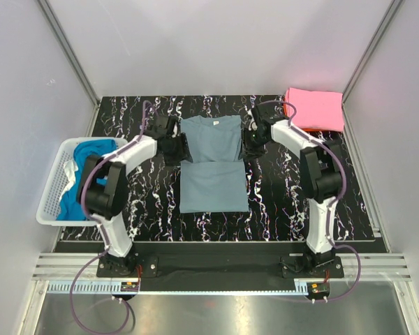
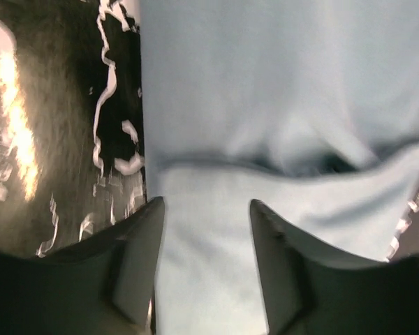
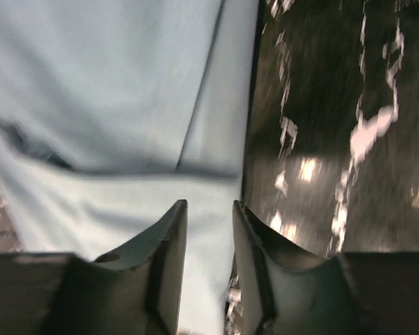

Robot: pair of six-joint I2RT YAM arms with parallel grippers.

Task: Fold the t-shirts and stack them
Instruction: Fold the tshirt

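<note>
Parted and gripping nothing: left pincer [image 2: 206,204], right pincer [image 3: 209,204], either side of grey-blue shirt [image 1: 211,185]. Risk on lifting away: snagging loose cloth, dragging fold crooked.

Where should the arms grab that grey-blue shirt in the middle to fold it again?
Probably at the two corners of its edge nearest the robot, one gripper coming in low from each side. The grey-blue shirt lies flat as a narrow rectangle with its sleeves tucked in, so those two corners offer a pinch. The left gripper and right gripper sit open by the cross fold.
</note>
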